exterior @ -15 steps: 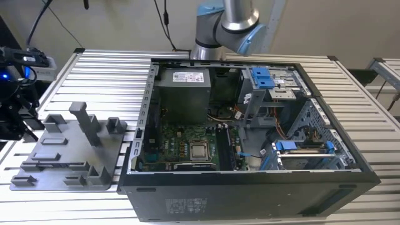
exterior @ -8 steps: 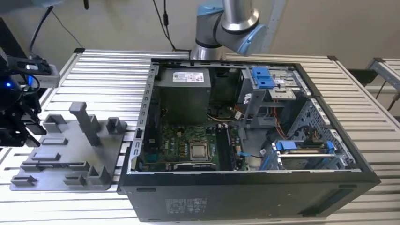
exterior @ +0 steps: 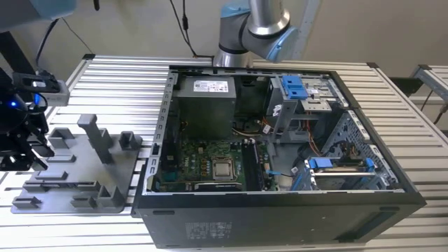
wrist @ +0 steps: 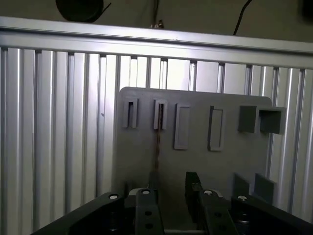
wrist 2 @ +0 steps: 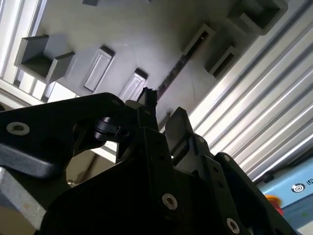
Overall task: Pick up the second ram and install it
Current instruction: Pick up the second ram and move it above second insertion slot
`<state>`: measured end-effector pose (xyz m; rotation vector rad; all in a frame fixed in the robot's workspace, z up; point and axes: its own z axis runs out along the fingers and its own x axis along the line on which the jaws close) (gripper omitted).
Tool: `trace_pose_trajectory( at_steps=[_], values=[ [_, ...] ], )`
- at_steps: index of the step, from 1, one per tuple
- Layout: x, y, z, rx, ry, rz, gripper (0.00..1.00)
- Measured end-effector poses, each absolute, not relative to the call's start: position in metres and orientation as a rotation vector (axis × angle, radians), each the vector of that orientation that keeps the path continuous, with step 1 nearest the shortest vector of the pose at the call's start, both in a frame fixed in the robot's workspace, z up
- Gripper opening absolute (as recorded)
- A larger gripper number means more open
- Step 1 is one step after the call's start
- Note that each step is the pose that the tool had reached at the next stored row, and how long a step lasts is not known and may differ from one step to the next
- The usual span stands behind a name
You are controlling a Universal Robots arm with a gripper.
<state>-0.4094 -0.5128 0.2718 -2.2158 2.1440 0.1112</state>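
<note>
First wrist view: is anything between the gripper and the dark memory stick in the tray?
Nothing visible. The thin dark memory stick stands on edge in a slot of the grey plastic holder tray; the open black gripper faces it with only bare tray surface between.

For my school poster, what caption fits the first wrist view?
Open gripper close to the second ram, slotted in the grey holder tray.

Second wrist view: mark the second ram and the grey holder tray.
second ram (wrist 2: pixel 177 68), second wrist view, on the middle of its dark length.
grey holder tray (wrist 2: pixel 146 24), second wrist view, on its bare flat face.
</note>
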Motion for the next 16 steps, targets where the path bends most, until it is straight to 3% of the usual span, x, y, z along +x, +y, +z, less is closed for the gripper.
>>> trace_pose_trajectory(
  at_steps=[16],
  values=[
    [-0.409, -0.515, 0.244, -2.223, 2.137, 0.111, 0.36]
  ],
)
